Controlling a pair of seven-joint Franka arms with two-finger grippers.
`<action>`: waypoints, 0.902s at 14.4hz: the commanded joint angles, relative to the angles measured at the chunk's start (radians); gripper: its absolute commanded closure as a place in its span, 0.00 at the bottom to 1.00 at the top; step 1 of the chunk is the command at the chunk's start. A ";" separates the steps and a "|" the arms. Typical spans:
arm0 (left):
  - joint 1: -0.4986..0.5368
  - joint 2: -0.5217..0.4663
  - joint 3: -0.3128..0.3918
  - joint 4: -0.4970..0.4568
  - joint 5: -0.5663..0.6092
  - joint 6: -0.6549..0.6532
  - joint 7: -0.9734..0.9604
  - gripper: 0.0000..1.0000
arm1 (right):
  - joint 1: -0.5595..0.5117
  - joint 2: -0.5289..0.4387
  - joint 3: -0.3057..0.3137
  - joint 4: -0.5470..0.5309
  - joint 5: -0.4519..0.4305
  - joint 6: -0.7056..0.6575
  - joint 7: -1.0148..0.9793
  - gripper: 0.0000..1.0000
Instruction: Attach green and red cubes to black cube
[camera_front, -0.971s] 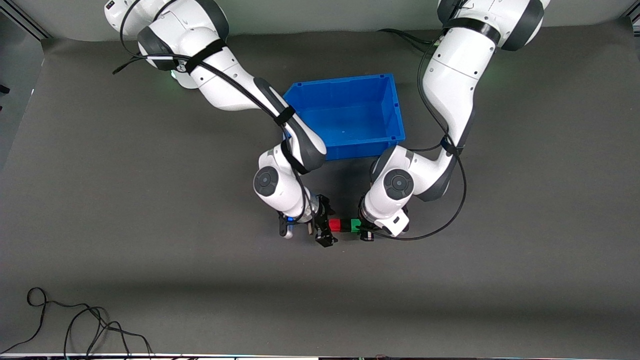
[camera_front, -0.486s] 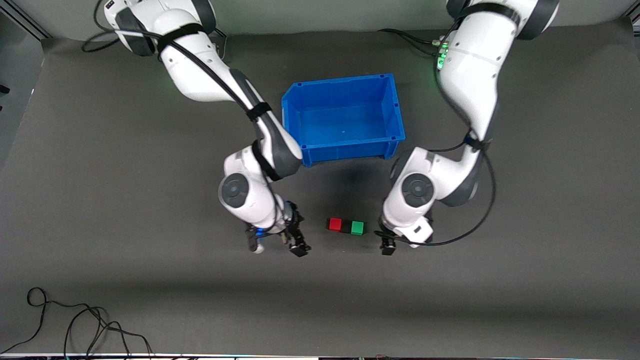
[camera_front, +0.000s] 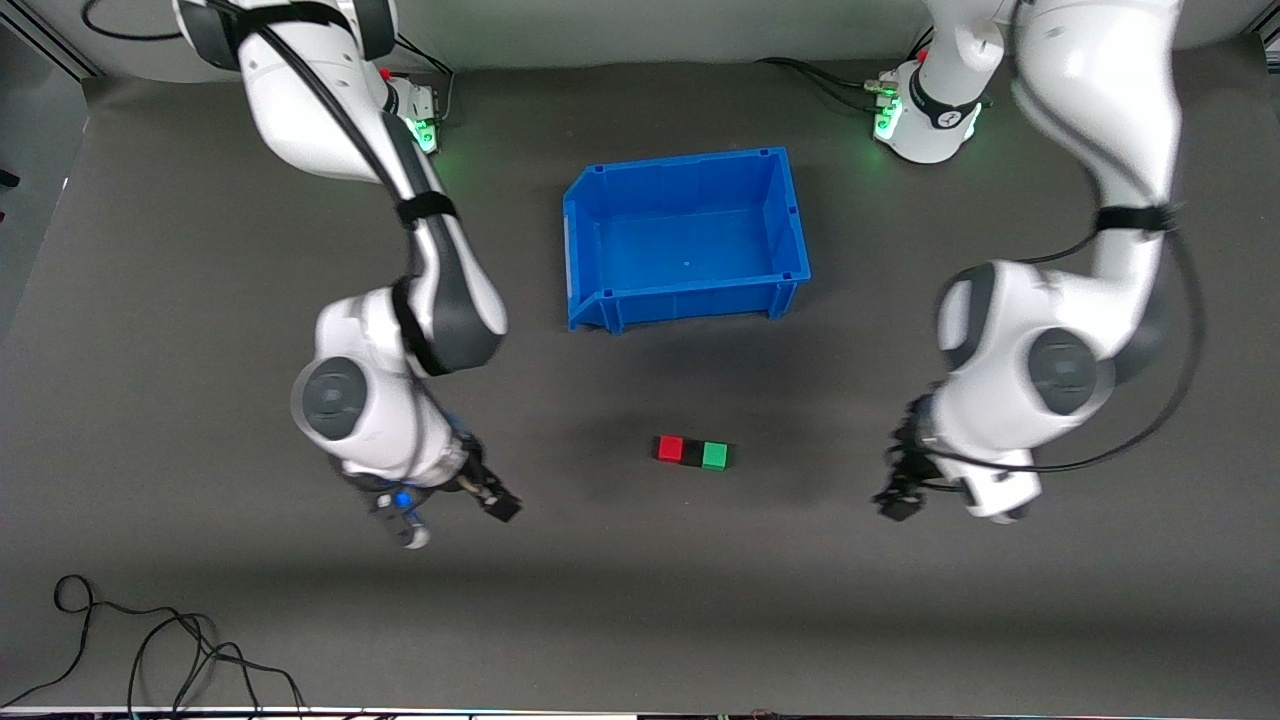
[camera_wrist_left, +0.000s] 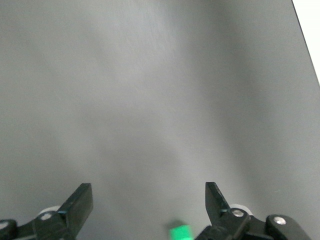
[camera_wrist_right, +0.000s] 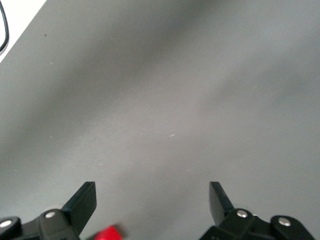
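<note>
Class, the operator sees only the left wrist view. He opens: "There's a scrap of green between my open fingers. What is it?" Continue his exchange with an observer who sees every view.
Observer: The green cube, on the mat. Your left gripper is over the mat toward the left arm's end.
Operator: What's beside it?
Observer: The black cube, touching it, then the red cube.
Operator: And the right gripper?
Observer: The right gripper is open, over the mat toward the right arm's end.
</note>
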 joint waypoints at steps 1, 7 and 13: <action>0.090 -0.098 -0.002 -0.047 -0.008 -0.145 0.396 0.00 | 0.009 -0.066 -0.040 -0.024 -0.028 -0.054 -0.184 0.00; 0.213 -0.216 -0.002 -0.021 0.103 -0.280 0.959 0.00 | 0.013 -0.216 -0.110 -0.038 -0.160 -0.236 -0.553 0.00; 0.267 -0.365 -0.002 -0.109 0.135 -0.325 1.100 0.00 | 0.016 -0.481 -0.116 -0.225 -0.330 -0.246 -0.706 0.00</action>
